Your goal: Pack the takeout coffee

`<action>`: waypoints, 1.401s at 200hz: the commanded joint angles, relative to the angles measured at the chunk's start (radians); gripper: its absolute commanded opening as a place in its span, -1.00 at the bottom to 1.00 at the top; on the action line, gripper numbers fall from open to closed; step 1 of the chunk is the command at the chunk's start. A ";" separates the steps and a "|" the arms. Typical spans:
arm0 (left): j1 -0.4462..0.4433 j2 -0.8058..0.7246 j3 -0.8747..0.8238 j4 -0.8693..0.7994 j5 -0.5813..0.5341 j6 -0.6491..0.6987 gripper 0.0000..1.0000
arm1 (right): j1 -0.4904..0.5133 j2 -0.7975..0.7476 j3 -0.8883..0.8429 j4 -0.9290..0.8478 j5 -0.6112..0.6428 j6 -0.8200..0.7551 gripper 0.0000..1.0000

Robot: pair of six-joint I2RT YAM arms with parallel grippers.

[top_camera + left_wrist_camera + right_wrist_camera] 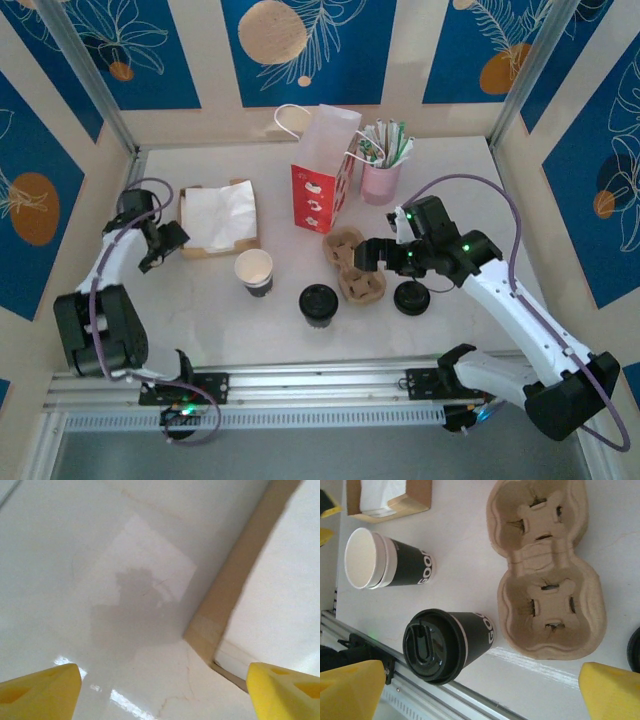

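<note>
The off-white paper cup with a dark sleeve (254,271) stood uncovered on the white table (200,310), between the cardboard napkin box (218,215) and a black-lidded cup (318,305). The left jaws gaped wide and empty beside the box. The right jaws, equally wide and empty, hung by the brown moulded-pulp cup carrier (353,265).

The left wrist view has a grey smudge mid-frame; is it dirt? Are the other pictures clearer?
Left wrist: likely a soft shadow on the table, with glare spots near the blurred yellow fingertips. Right wrist: open paper cup sharp, one glare streak. Top external: evenly lit, crisp.
</note>
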 commanded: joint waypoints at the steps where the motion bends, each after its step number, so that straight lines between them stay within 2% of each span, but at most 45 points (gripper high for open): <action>1: -0.044 -0.101 0.120 -0.103 0.037 0.026 0.79 | -0.023 0.025 0.057 -0.026 0.009 0.023 0.98; 21: -0.149 -0.139 0.238 -0.151 0.058 0.048 0.79 | -0.043 0.041 0.063 -0.009 -0.004 0.017 0.99; 40: -0.299 -0.104 0.386 -0.189 0.038 0.068 0.75 | -0.053 0.050 0.061 0.006 -0.014 0.005 0.99; 58: -0.435 -0.005 0.559 -0.235 0.032 0.087 0.68 | -0.058 0.054 0.058 0.010 -0.015 -0.014 0.99; 72: -0.522 0.088 0.693 -0.261 0.026 0.106 0.55 | -0.062 0.052 0.054 0.005 -0.014 -0.028 0.99; 99: -0.635 0.288 0.958 -0.322 -0.015 0.155 0.45 | -0.075 0.047 0.044 -0.010 -0.015 -0.040 0.99; 121: -0.664 0.459 1.166 -0.376 -0.027 0.176 0.31 | -0.084 0.040 0.032 -0.021 -0.027 -0.042 0.99; 137: -0.667 0.577 1.308 -0.428 -0.025 0.182 0.29 | -0.091 0.030 0.021 -0.025 -0.043 -0.043 0.99; 160: -0.666 0.686 1.438 -0.469 0.000 0.187 0.21 | -0.098 0.016 0.011 -0.038 -0.057 -0.050 0.95; 213: -0.681 0.722 1.448 -0.456 0.042 0.159 -0.06 | -0.104 0.009 -0.006 -0.046 -0.080 -0.059 0.83; 242: -0.694 0.711 1.446 -0.472 0.016 0.139 -0.46 | -0.106 0.009 -0.012 -0.047 -0.082 -0.063 0.75; 270: -0.711 0.669 1.401 -0.472 -0.044 0.103 -0.63 | -0.107 0.011 -0.009 -0.046 -0.083 -0.064 0.72; 280: -0.718 0.648 1.376 -0.469 -0.070 0.082 -0.75 | -0.108 0.014 -0.007 -0.047 -0.080 -0.065 0.73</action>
